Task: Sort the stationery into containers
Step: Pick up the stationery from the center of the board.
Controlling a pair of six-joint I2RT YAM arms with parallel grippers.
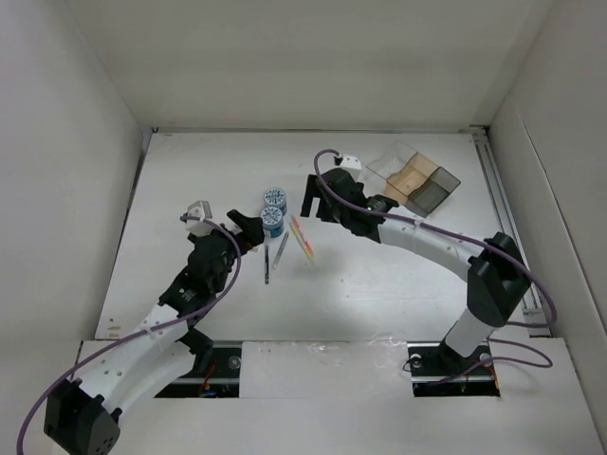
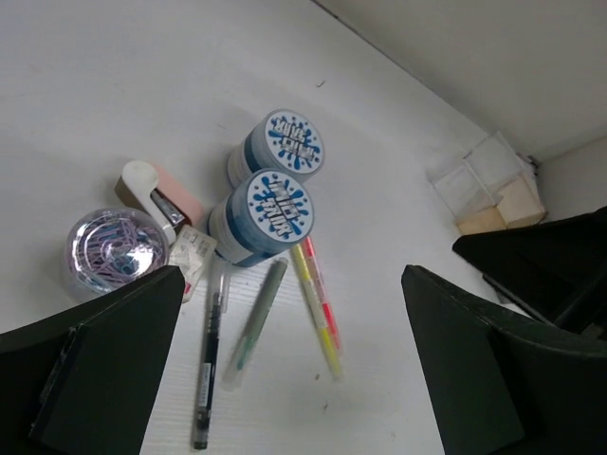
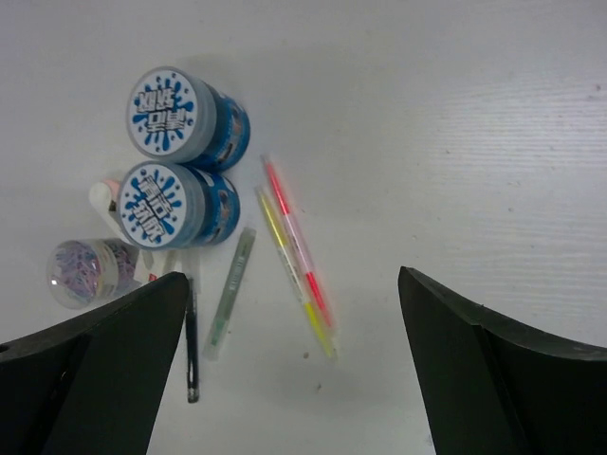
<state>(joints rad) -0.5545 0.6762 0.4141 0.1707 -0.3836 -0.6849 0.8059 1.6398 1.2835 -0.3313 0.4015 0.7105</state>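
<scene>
Two blue-and-white tubs (image 1: 274, 198) (image 1: 272, 220) stand side by side mid-table, also in the left wrist view (image 2: 285, 147) (image 2: 270, 213). Below them lie a black pen (image 2: 207, 365), a grey pen (image 2: 254, 322) and two slim pens together, one yellow (image 2: 321, 318), one orange-red (image 3: 296, 242). The clear organizer tray (image 1: 417, 180) sits at the back right. My left gripper (image 1: 248, 230) is open and empty, just left of the tubs. My right gripper (image 1: 315, 199) is open and empty, above the table just right of the tubs; its view looks down on the pens (image 3: 230, 289).
A clear round jar of paper clips (image 2: 114, 251) and a small pink-and-white stapler-like item (image 2: 156, 194) lie left of the tubs, close under my left gripper. White walls enclose the table on the left, back and right.
</scene>
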